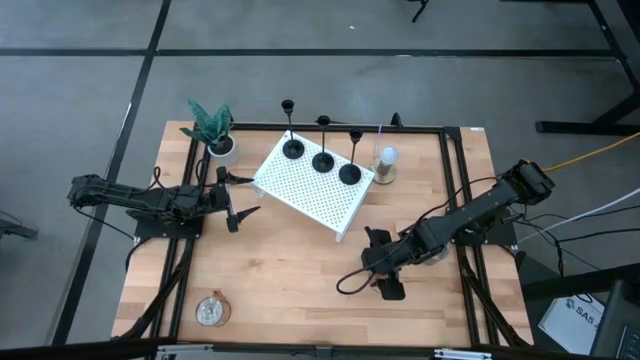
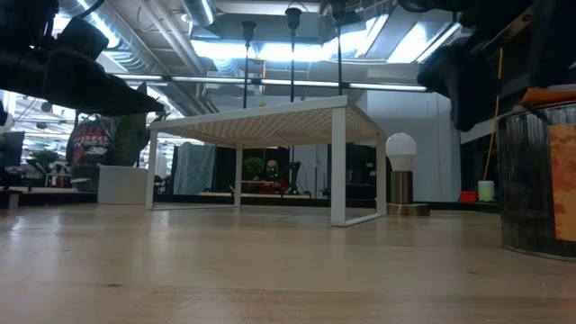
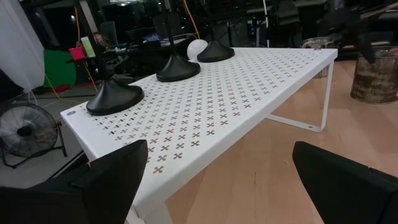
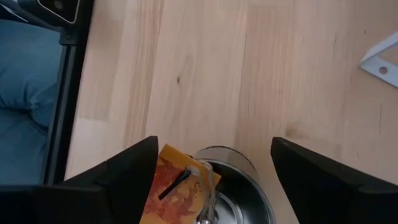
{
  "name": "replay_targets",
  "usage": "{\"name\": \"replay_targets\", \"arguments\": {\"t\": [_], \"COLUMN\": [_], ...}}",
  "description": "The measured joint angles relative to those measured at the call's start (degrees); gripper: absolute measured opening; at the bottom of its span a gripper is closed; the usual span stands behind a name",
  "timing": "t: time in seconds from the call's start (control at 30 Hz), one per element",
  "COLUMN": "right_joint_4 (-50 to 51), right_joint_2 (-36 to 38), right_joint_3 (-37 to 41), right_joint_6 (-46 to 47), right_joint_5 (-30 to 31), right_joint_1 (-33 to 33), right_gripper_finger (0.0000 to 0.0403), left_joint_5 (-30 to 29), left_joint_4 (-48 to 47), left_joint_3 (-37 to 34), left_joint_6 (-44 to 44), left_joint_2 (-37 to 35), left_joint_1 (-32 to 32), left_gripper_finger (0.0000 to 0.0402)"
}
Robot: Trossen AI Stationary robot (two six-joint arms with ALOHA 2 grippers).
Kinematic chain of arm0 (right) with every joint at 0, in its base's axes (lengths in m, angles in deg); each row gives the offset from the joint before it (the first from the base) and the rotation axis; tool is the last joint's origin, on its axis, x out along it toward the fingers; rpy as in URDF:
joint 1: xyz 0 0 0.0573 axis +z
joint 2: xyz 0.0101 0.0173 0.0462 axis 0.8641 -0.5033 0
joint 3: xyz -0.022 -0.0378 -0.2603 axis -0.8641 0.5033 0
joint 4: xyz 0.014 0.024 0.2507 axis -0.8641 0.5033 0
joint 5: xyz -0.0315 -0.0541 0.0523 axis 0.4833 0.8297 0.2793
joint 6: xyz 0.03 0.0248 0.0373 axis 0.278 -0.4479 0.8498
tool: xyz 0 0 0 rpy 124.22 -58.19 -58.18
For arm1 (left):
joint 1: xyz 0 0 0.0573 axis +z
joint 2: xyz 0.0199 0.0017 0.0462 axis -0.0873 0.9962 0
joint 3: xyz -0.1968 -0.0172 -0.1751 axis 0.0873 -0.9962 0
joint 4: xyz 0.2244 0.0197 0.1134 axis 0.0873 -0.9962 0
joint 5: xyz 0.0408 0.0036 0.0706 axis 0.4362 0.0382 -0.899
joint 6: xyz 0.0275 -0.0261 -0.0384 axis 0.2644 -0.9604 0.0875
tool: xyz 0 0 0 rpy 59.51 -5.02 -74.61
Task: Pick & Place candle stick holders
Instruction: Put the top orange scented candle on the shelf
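Observation:
Three black candle stick holders [image 1: 292, 150] [image 1: 323, 162] [image 1: 349, 174] stand upright in a row, on their round bases, on a white perforated shelf [image 1: 310, 190] at the table's far middle. In the left wrist view their bases [image 3: 115, 96] [image 3: 178, 68] [image 3: 215, 52] sit along the shelf's far side. My left gripper [image 1: 243, 197] [image 3: 217, 193] stands open just left of the shelf, touching nothing. My right gripper [image 1: 383, 265] [image 4: 211, 162] is open and slants down over the bare table at the near right. A tin can [image 4: 217, 186] with a yellow label shows between its fingers.
A potted plant [image 1: 212, 130] stands at the far left and a bulb-shaped lamp [image 1: 385, 165] right of the shelf. A round metal thing [image 1: 212, 310] lies near the front left edge. Black rails [image 1: 455, 200] frame the table. Bare wood [image 1: 300, 270] lies in front of the shelf.

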Motion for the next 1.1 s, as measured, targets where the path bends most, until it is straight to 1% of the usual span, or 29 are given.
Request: {"name": "replay_targets", "arguments": {"t": [0.1,0.17,0.37,0.4,0.53,0.73,0.93,1.1], "right_joint_4": [0.0,0.0,0.0,0.0,0.0,0.2,4.7,4.7], "right_joint_2": [0.0,0.0,0.0,0.0,0.0,0.0,0.0,0.0], "right_joint_3": [0.0,0.0,0.0,0.0,0.0,0.0,0.0,-0.5], "right_joint_6": [-0.1,-0.7,-1.7,-1.7,-1.7,-1.7,-1.5,-0.2], "right_joint_5": [0.0,0.0,0.0,0.0,0.0,0.0,0.2,0.3], "right_joint_1": [0.0,0.0,0.0,0.0,0.0,0.0,0.3,1.3], "right_gripper_finger": [0.0318,0.0327,0.0389,0.0395,0.0390,0.0398,0.0399,0.0399], "left_joint_5": [0.0,0.0,0.0,0.0,0.0,0.0,0.0,0.0], "left_joint_4": [0.0,0.0,0.0,0.0,0.0,0.0,0.0,0.0], "left_joint_3": [0.0,0.0,0.0,0.0,0.0,0.0,0.0,0.0], "left_joint_6": [0.0,0.0,0.0,0.0,0.0,0.0,0.0,0.0], "left_joint_2": [0.0,0.0,0.0,0.0,0.0,0.0,0.0,0.0], "left_joint_1": [0.0,0.0,0.0,0.0,0.0,0.0,0.0,0.0], "left_gripper_finger": [0.0400,0.0400,0.0400,0.0400,0.0400,0.0400,0.0400,0.0400]}}
